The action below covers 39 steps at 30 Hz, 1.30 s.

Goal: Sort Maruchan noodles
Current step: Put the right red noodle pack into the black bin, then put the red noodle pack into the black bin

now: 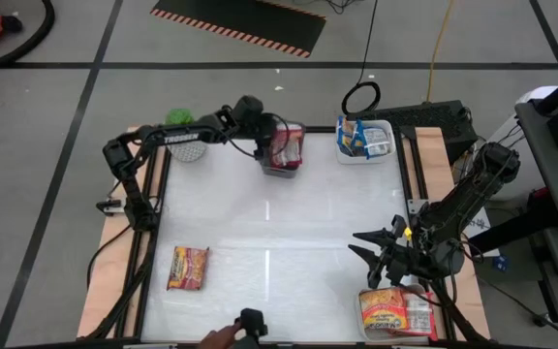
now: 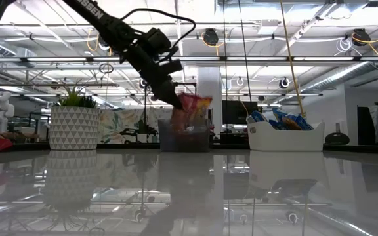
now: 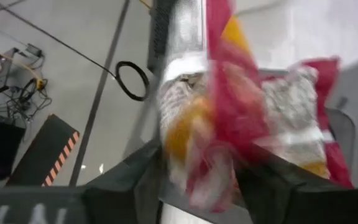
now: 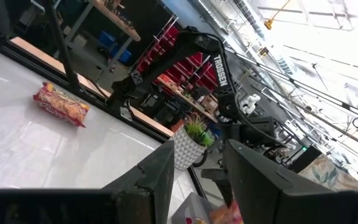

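- Left gripper [image 1: 271, 145] in the upper middle of the high view, over the grey tray [image 1: 282, 169]; red-and-yellow packet [image 1: 285, 145] between the fingers, though whether gripped or already let go cannot be told.
- Right gripper [image 1: 368, 245] at lower right, fingers parted, nothing between them.
- Orange packet [image 1: 189, 268] flat at lower left.
- Blue packets [image 1: 361, 138] in white tray [image 1: 389, 127], upper right.
- More packets [image 1: 396, 312] in bottom-right tray.

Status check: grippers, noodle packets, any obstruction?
Left gripper releasing red packet over grey tray. Right gripper open, idle. One packet loose. Nothing blocking.
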### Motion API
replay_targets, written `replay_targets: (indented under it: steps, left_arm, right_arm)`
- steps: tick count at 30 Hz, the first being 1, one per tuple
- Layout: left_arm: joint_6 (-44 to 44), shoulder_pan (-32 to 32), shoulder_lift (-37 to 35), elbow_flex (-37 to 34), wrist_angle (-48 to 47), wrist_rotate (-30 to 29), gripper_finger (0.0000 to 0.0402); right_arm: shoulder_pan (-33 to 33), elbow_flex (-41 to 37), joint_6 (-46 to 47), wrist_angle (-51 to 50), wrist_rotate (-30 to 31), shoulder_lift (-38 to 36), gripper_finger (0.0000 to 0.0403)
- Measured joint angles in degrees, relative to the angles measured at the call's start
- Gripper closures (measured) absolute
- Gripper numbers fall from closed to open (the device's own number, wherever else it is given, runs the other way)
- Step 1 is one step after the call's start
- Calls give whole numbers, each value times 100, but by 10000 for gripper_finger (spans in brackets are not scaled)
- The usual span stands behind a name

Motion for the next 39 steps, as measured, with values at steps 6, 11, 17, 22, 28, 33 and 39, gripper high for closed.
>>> replay_targets:
  steps: [6,11,17,22,28,33,39]
  left_arm:
    - [-640,149,0,0,589,-85,133]
    - [-1038,142,0,2,821,-815,120]
    - [-1135,-54,-249,2,576,-1634,119]
    - [-1747,-408,-774,2,-67,-1949,119]
    - [-3016,-1003,-1269,9,-1562,-1852,119]
    - [-4214,-1739,-1379,2,-2893,-2067,119]
    - [-5632,-2930,-1377,0,-3798,-3068,119]
  right_arm:
    - [22,-1,-2,0,13,0,264]
    - [24,0,-2,0,23,0,264]
    - [25,0,0,-10,148,0,264]
    - [26,0,-2,-24,609,0,264]
    - [26,0,98,-21,769,0,264]
    - [22,0,717,172,756,2,264]
    - [22,0,1145,534,754,2,264]
